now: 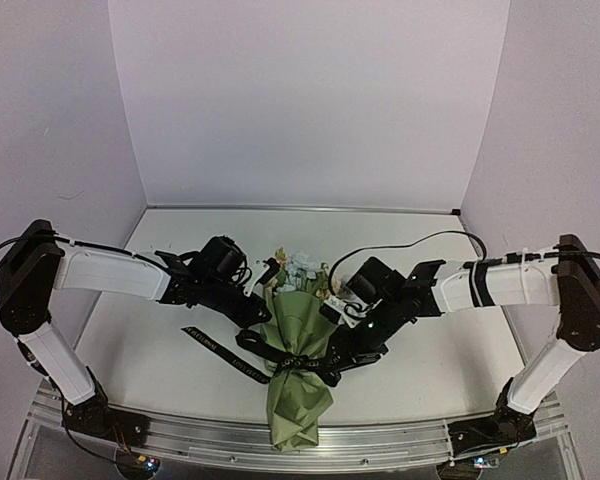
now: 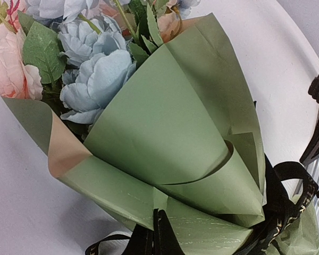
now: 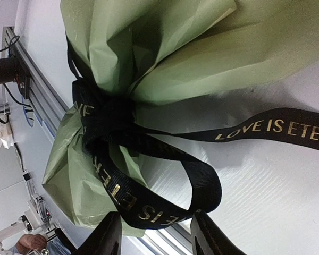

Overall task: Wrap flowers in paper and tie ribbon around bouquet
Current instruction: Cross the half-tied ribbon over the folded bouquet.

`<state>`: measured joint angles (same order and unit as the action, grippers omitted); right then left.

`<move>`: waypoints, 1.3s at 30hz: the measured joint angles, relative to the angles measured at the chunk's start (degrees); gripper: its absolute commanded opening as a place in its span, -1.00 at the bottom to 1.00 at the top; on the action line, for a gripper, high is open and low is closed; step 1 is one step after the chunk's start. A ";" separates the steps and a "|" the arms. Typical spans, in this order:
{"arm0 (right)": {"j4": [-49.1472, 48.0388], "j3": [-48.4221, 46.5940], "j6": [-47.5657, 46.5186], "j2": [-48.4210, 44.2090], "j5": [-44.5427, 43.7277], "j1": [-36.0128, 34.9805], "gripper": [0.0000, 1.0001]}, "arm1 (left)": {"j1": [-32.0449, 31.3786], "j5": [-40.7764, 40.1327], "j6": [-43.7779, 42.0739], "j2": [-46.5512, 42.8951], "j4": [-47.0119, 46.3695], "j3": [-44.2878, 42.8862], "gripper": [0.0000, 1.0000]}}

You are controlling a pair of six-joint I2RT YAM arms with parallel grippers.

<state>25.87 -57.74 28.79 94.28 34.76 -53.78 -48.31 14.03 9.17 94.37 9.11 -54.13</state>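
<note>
Paper foot, nearest: the gathered lower end of the thin olive-green paper (image 1: 298, 415) flares out toward the near edge of the white table (image 1: 160, 370), below the tie.
Ribbon at the neck: the narrow black fabric ribbon with pale gold lettering (image 3: 149, 210) runs around the pinched waist of the bouquet (image 1: 300, 340) and bunches into a dark knot there. Two loops stand out from the knot, and one loose tail lies flat on the table toward the left arm's side.
Right gripper: the right gripper (image 3: 158, 220) sits just beside the knot with its fingers apart. One ribbon loop lies across the gap between them, and I cannot tell whether they pinch it.
Left gripper: the left gripper (image 1: 263, 308) has its fingers pressed together at the cone's left flank, just below the blossoms. Whether paper is caught between them I cannot tell.
Cone, farther: the paper overlaps in broad folds, with the tan-brown inner face showing at one turned edge.
Flowers, farthest: the pale blue, cream and pink blossoms on green stems (image 2: 95, 79) show at the wide end, held inside the wrap.
Done, as judged: the wrapping is complete, and the ribbon is around the bouquet and knotted.
Left, as judged: snug or dress the tie, then let go. The task looks close to its end.
</note>
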 measured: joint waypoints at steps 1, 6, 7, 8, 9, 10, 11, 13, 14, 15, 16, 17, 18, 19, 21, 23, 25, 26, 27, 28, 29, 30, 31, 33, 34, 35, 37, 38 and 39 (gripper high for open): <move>0.04 0.00 -0.24 0.00 -0.04 0.20 -0.07 | 0.00 0.01 0.00 0.00 0.00 0.00 -1.00; 0.29 1.24 -1.29 -1.17 -1.25 0.91 0.00 | 0.00 0.02 0.01 0.00 0.01 0.00 -1.00; 0.35 1.74 -1.38 -1.77 -1.75 1.18 0.02 | 0.00 0.04 0.02 0.00 0.01 0.00 -1.00; 0.51 2.26 -1.41 -2.51 -2.27 1.48 0.02 | 0.00 0.09 0.02 0.00 -0.01 0.00 -1.00; 0.56 2.71 -1.36 -3.19 -2.68 1.87 0.02 | 0.00 0.20 0.02 0.00 -0.01 0.00 -1.00; 0.62 2.98 -1.28 -3.69 -3.02 2.42 0.02 | 0.00 0.28 0.02 0.00 -0.01 0.00 -1.00; 0.67 3.05 -1.22 -3.88 -3.32 3.12 0.03 | 0.02 0.36 0.02 0.00 -0.01 0.00 -1.00; 0.55 3.04 -1.10 -3.85 -3.57 4.11 0.02 | 0.02 0.40 0.02 0.00 -0.01 0.00 -1.00; 0.64 2.93 -1.06 -3.70 -3.52 4.54 0.02 | 0.05 0.40 0.02 0.00 -0.01 0.00 -1.00; 0.79 2.63 -1.04 -3.30 -3.32 4.84 0.01 | 0.07 0.40 0.01 0.00 -0.01 0.00 -1.00; 0.96 2.03 -1.04 -2.51 -3.07 4.95 0.01 | 0.07 0.42 0.01 0.00 -0.01 0.00 -1.00; 1.01 1.16 -1.05 -1.31 -2.68 4.95 0.00 | 0.07 0.44 0.02 0.00 -0.01 0.00 -1.00; 0.97 0.28 -1.09 0.02 -2.23 4.92 0.00 | 0.07 0.46 0.02 0.00 -0.01 0.00 -1.00; 0.92 -0.40 -1.21 1.16 -1.97 4.90 -0.01 | 0.07 0.50 0.02 0.00 -0.01 0.00 -1.00; 1.19 -1.50 -1.60 3.24 -1.31 4.88 -0.02 | 0.07 0.59 0.02 0.00 -0.01 0.00 -1.00; 1.44 -2.01 -1.92 4.60 -0.48 4.83 -0.03 | 0.07 0.71 0.02 0.00 -0.01 0.00 -1.00; 1.94 -2.33 -2.28 5.36 0.66 4.61 -0.04 | 0.13 0.80 0.02 0.00 -0.01 0.00 -1.00; 2.15 -2.51 -2.44 5.64 1.18 4.48 -0.03 | 0.13 0.80 0.02 0.00 -0.01 0.00 -1.00; 2.23 -2.65 -2.61 5.81 1.84 4.22 -0.03 | 0.13 0.81 0.01 0.00 -0.01 0.00 -1.00; 2.30 -2.72 -2.78 5.88 2.43 3.90 -0.03 | 0.15 0.82 0.00 0.00 -0.01 0.00 -1.00; 2.42 -2.77 -3.03 5.90 3.00 3.51 -0.03 | 0.17 0.83 0.00 0.00 -0.01 0.00 -1.00; 2.73 -2.86 -3.31 5.90 3.45 3.02 -0.03 | 0.23 0.84 0.01 0.00 -0.01 0.00 -1.00; 3.05 -2.96 -3.59 5.90 3.81 2.54 -0.04 | 0.29 0.85 0.02 0.00 -0.01 0.00 -1.00; 3.67 -3.02 -4.42 5.90 4.07 1.76 -0.04 | 0.34 0.89 0.02 0.00 -0.01 0.00 -1.00; 4.03 -3.02 -4.80 5.90 4.08 1.45 -0.04 | 0.37 0.91 0.00 0.00 -0.01 0.00 -1.00; 4.42 -3.02 -5.09 5.90 4.06 1.17 -0.04 | 0.37 0.94 0.00 0.00 -0.01 0.00 -1.00; 5.08 -3.02 -5.64 5.91 3.95 0.81 -0.05 | 0.37 1.02 0.00 0.00 0.01 0.00 -1.00; 5.26 -3.03 -5.80 5.99 3.84 0.81 -0.05 | 0.37 1.04 0.00 0.00 0.01 0.00 -1.00; 5.35 -3.05 -5.95 6.17 3.71 0.81 -0.05 | 0.37 1.04 0.02 0.00 0.01 0.00 -1.00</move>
<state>31.21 -60.78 22.84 100.45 38.47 -52.97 -47.94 15.07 9.19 94.37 9.13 -54.13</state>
